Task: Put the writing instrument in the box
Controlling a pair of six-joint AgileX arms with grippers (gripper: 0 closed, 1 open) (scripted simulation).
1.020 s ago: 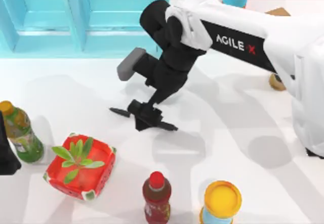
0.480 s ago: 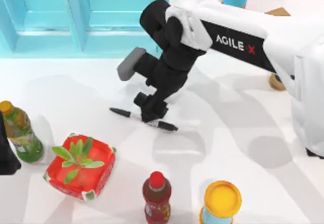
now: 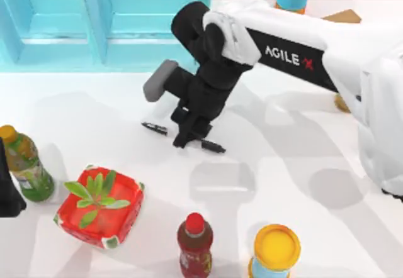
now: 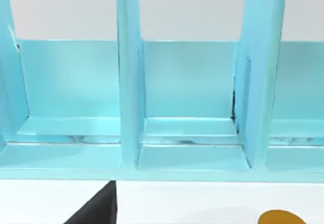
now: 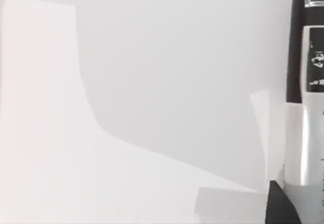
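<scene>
Since the earlier frames, my right tool (image 3: 183,131) has closed onto the marker pen (image 3: 214,146) and shifted it slightly toward the upper part of the top view, near centre frame. I judge the grasp secured, pen barely clear of the counter (image 3: 289,165). Left arm stays parked at the left edge; its fingers I cannot tell.

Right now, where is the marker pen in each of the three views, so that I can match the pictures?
Top view: the marker pen lies at the table's middle, under the right gripper.
Left wrist view: not in it; there is the blue box.
Right wrist view: its labelled band is close to the camera.
Shared landmark: the white table.
</scene>
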